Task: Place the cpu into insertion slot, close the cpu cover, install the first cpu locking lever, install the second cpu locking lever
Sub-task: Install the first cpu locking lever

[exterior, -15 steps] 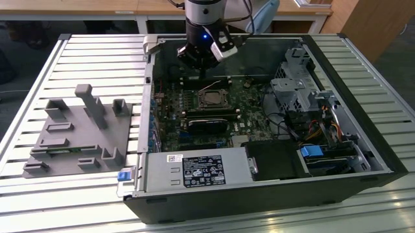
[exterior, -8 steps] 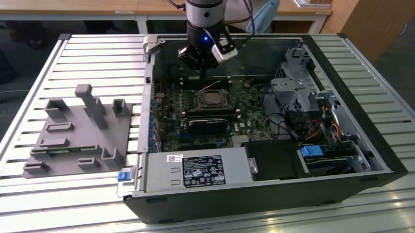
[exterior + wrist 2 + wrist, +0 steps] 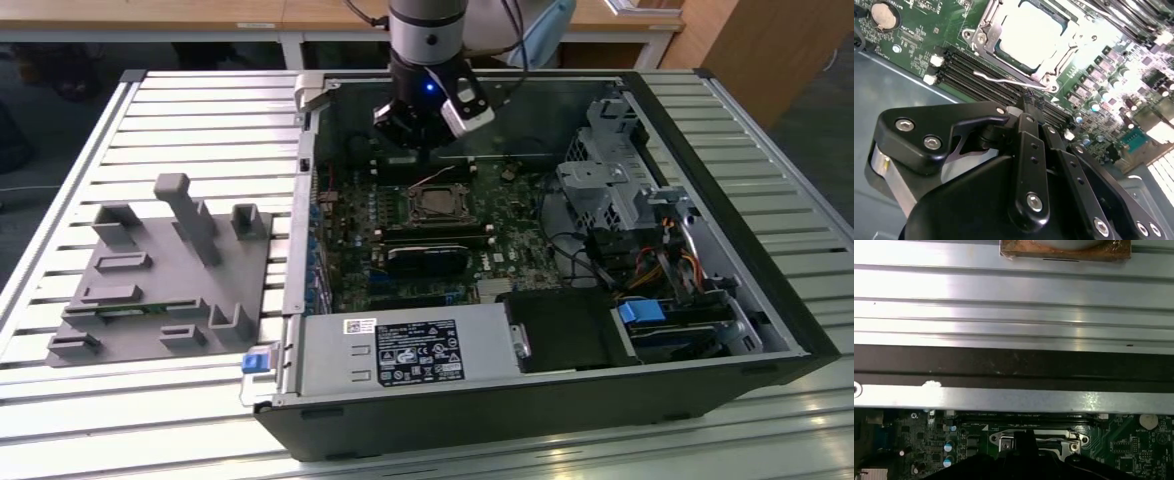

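in the exterior view the pincer (image 3: 422, 148), tips together, hung at twelve o'clock of the cpu (image 3: 437, 207), seated under its closed cpu cover (image 3: 985, 27); i reckoned the loose locking lever (image 3: 1004, 80) wanted a steady push.

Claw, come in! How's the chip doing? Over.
Claw low over the board, beside the wire lever. Cpu seated, cover down over it. Nothing in the way.
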Controlling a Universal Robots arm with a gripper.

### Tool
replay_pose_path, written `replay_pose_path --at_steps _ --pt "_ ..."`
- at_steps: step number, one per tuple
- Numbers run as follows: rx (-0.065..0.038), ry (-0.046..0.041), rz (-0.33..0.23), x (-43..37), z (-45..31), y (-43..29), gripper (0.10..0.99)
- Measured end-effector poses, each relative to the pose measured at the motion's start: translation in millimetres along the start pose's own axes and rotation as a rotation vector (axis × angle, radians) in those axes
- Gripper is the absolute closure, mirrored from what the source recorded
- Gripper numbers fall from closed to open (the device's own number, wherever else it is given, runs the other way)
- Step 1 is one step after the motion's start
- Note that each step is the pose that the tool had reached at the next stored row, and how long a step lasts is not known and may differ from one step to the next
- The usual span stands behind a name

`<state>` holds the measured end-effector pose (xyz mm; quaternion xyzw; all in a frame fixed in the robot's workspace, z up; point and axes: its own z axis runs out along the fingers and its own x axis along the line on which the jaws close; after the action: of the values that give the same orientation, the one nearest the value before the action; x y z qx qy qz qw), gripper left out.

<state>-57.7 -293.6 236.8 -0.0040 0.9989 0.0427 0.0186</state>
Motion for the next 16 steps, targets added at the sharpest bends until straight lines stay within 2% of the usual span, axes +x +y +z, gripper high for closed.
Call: replay_pose_path --at_steps 16 --pt "0.0 0.0004 0.001 -16.5 12.5 0.2 0.976"
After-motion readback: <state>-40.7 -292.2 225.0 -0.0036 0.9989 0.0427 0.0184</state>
